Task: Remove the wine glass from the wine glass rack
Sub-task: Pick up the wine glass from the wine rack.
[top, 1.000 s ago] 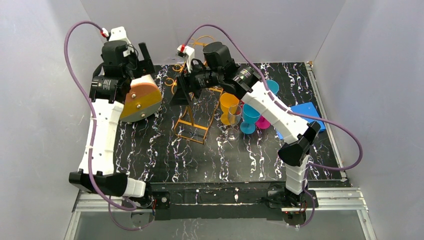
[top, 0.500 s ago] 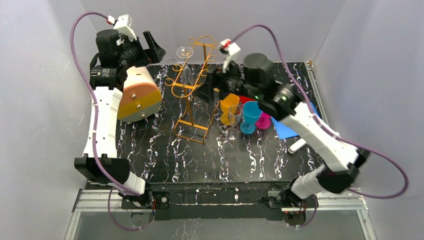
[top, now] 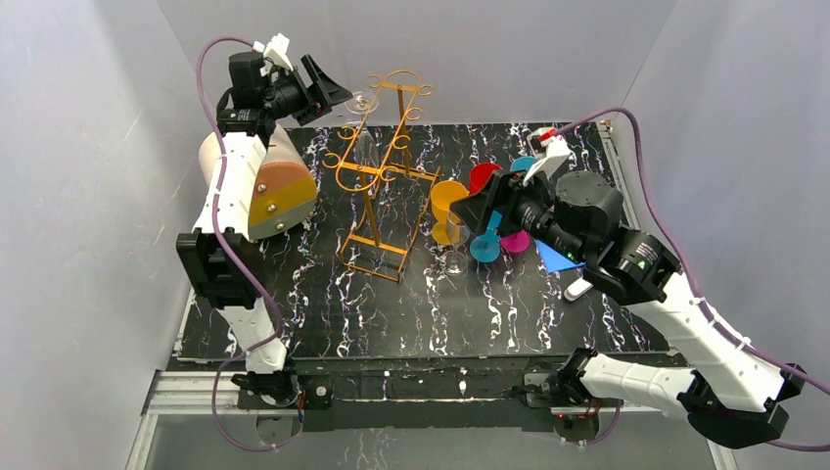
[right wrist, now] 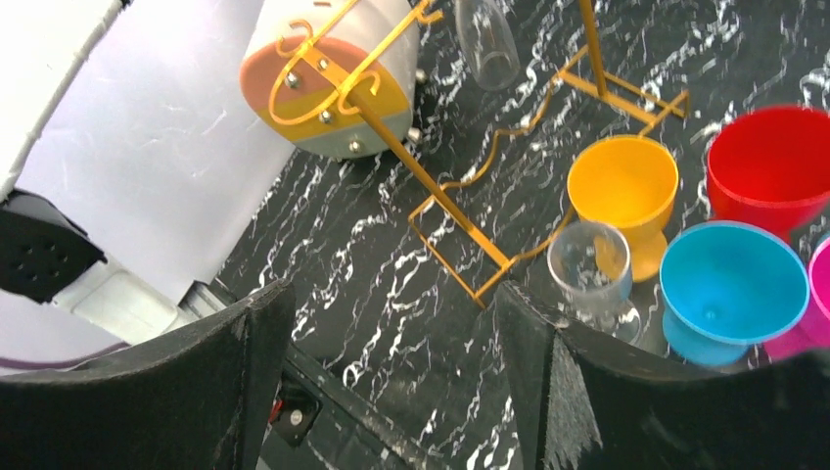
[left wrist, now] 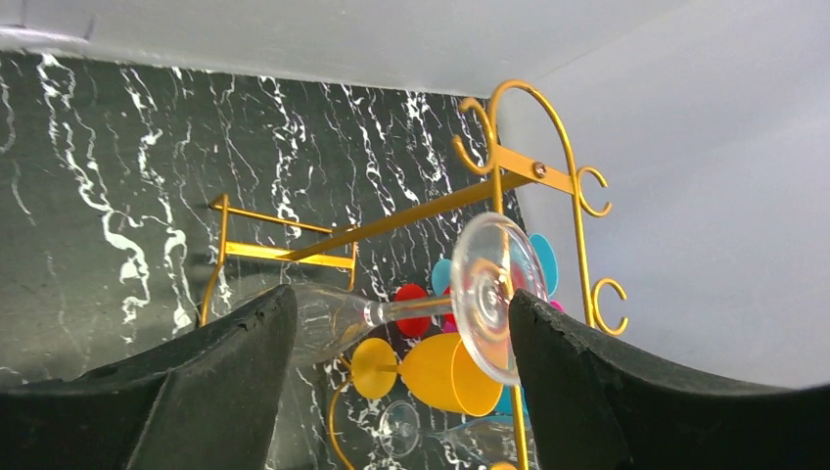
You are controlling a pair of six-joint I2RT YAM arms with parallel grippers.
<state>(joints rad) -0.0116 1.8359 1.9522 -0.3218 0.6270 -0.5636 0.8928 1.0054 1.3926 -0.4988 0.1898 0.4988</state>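
A clear wine glass hangs upside down near the top of the golden wire wine glass rack at the back of the table. In the left wrist view its stem runs across between my fingers. Its round foot lies against the right fingertip, and its bowl lies by the left one. My left gripper stands open around the glass, beside the rack's crossbar. My right gripper is open and holds nothing. It hovers right of the rack.
A cream-and-orange cylindrical box lies left of the rack. Right of it stand a second clear glass and yellow, red and blue cups. A blue flat piece and a white object lie further right.
My left arm sank and swung right, bringing its gripper round the hanging glass, with the jaws narrowing. My right arm drew back from the rack, rightward and nearer.
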